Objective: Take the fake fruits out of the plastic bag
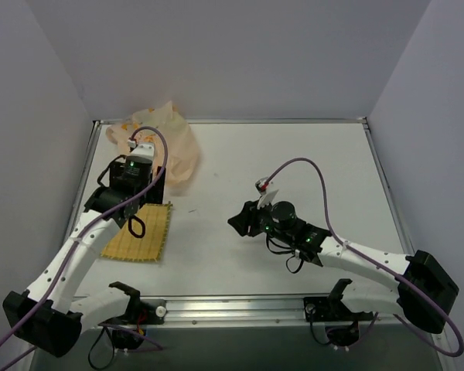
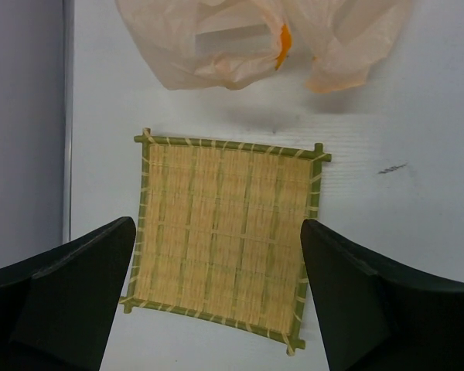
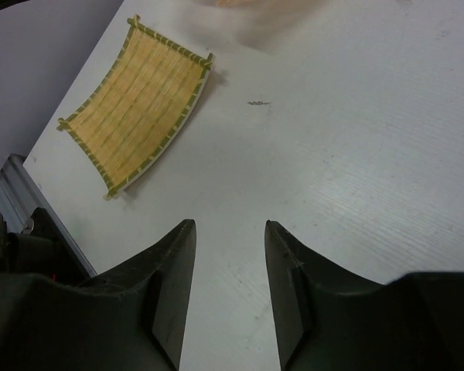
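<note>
Left tool [image 2: 216,228] spread wide, holding nothing, over woven mat [image 2: 224,193], plastic bag [image 2: 216,46] just beyond, right tool [image 3: 230,226] partly parted, also empty

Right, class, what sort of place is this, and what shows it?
Probably a robot lab test bench: a white table walled in by plain panels, a left arm and right arm bolted at its near edge, and staged props, a woven mat and plastic bag.

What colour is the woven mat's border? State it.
Green, framing yellow weave; left wrist view shows the mat best.
</note>
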